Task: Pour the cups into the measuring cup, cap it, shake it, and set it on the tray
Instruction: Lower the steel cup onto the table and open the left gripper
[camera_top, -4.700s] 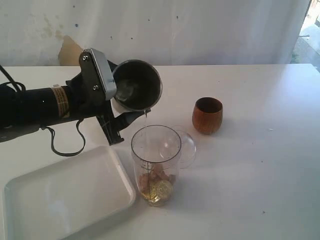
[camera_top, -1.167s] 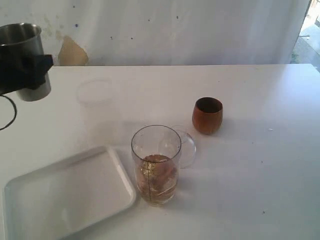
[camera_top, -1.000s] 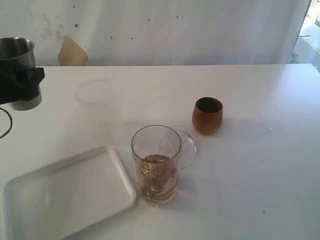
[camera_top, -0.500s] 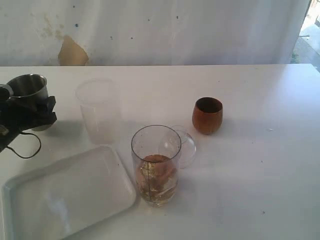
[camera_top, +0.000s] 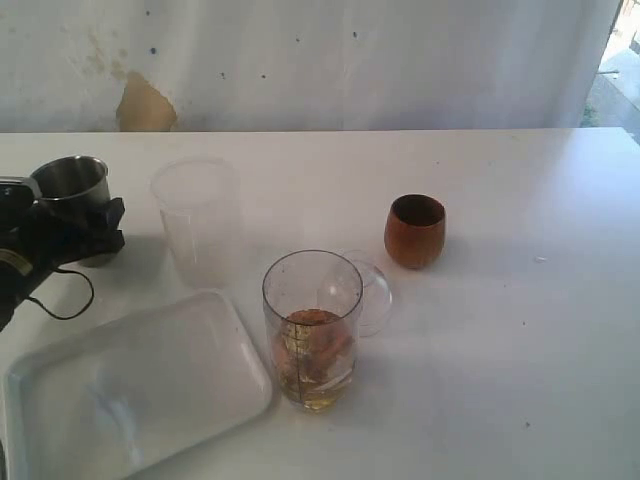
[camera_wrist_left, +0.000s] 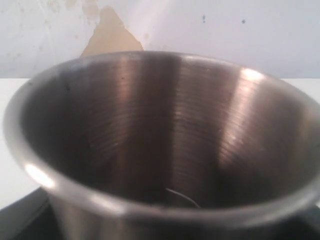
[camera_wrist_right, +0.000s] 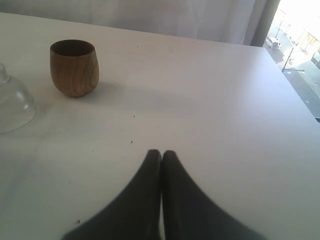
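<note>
Left jaws stand wide and clamped on the stainless-steel tumbler (camera_top: 70, 178), which sits upright between them, mouth up, at the far left of the table (camera_top: 500, 350) near the frosted cup (camera_top: 197, 220); whether its base touches the table I cannot tell. Right jaws are pressed fully together on nothing, the brown wooden cup (camera_wrist_right: 74, 67) well apart from their tips. Measuring cup (camera_top: 312, 330) stands mid-table holding brownish contents, just beside the white tray (camera_top: 130, 385).
</note>
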